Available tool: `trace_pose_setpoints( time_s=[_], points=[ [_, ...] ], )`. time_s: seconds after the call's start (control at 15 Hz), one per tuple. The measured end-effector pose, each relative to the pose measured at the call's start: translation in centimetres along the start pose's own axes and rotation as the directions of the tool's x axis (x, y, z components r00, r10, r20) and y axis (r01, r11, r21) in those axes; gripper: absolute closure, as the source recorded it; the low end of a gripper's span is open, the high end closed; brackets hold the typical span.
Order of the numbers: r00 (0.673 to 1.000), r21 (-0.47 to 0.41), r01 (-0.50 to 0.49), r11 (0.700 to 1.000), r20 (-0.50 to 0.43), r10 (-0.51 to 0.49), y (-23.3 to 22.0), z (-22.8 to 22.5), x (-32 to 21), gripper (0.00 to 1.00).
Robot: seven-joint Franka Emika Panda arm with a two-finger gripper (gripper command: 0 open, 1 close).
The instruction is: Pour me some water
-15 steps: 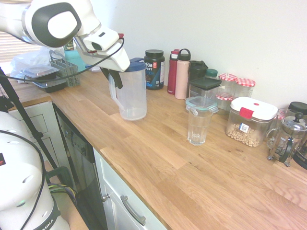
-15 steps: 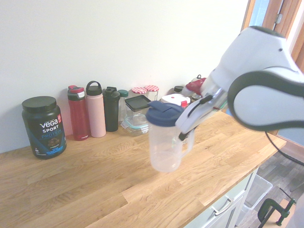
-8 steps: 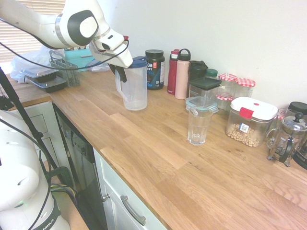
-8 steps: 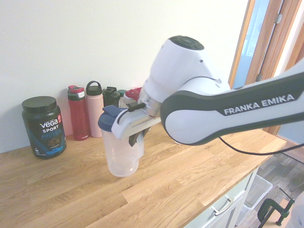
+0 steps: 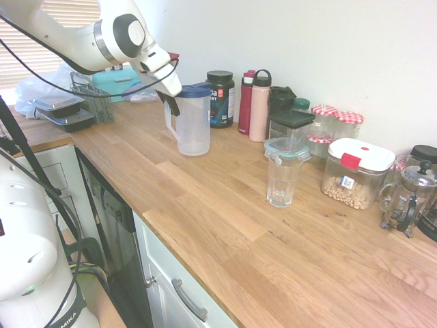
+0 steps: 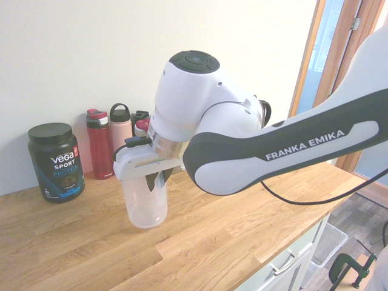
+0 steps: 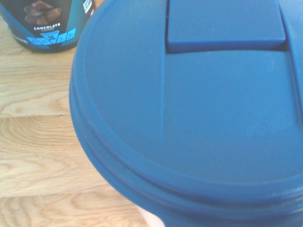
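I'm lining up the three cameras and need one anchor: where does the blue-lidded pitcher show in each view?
First exterior view: the pitcher is upper left of centre, under the gripper, on the counter.
Second exterior view: lower left of centre, partly behind the arm.
Wrist view: its blue lid fills most of the picture.
Shared landmark: the black protein tub.
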State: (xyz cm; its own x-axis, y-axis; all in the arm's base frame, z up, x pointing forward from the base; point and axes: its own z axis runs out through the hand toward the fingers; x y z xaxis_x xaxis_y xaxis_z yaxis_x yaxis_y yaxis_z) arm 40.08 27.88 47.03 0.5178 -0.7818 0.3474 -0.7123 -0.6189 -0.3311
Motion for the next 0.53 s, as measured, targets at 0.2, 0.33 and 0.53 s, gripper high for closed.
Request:
trace_pose_setpoints(
  time_s=[0.2, 0.33, 0.53],
  points=[
    [1.000, -0.018, -0.022, 1.000, 0.012, 0.023, -0.1, 1.3, -1.0, 1.00],
    [0.999, -0.017, -0.033, 0.999, 0.024, 0.033, -0.6, 1.8, -0.5, 1.00],
    [0.998, -0.005, -0.045, 0.999, 0.043, 0.046, -1.0, 2.2, 0.2, 0.00]
  ],
)
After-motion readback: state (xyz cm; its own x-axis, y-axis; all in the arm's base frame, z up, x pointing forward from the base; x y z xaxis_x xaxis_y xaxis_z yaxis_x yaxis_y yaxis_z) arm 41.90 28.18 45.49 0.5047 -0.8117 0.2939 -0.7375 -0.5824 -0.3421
